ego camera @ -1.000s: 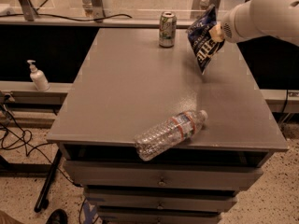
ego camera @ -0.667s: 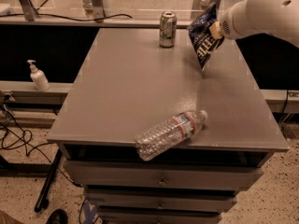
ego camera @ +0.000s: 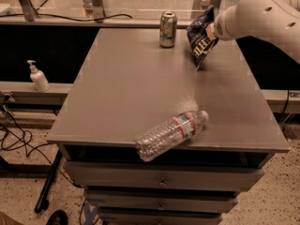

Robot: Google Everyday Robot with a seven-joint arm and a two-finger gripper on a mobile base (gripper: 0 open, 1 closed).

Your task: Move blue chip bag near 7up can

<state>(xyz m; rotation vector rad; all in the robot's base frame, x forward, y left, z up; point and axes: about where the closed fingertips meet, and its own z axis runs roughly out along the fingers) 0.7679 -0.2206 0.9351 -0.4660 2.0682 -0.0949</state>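
The blue chip bag (ego camera: pixel 200 40) hangs crumpled from my gripper (ego camera: pixel 211 31) at the far right of the grey table (ego camera: pixel 126 93), its lower tip just above the surface. The gripper is shut on the bag's upper part, and my white arm (ego camera: pixel 255 14) reaches in from the right. The 7up can (ego camera: pixel 168 29) stands upright at the table's far edge, a short way left of the bag and apart from it.
A clear plastic water bottle (ego camera: pixel 171 134) lies on its side at the table's front edge. Drawers (ego camera: pixel 161 179) sit under the table. A pump bottle (ego camera: pixel 38 77) stands on a ledge at left. Cables (ego camera: pixel 16 137) lie on the floor at left.
The arm and the bag have shifted slightly left and toward the far edge, a little closer to the can. The can and the bottle have not moved.
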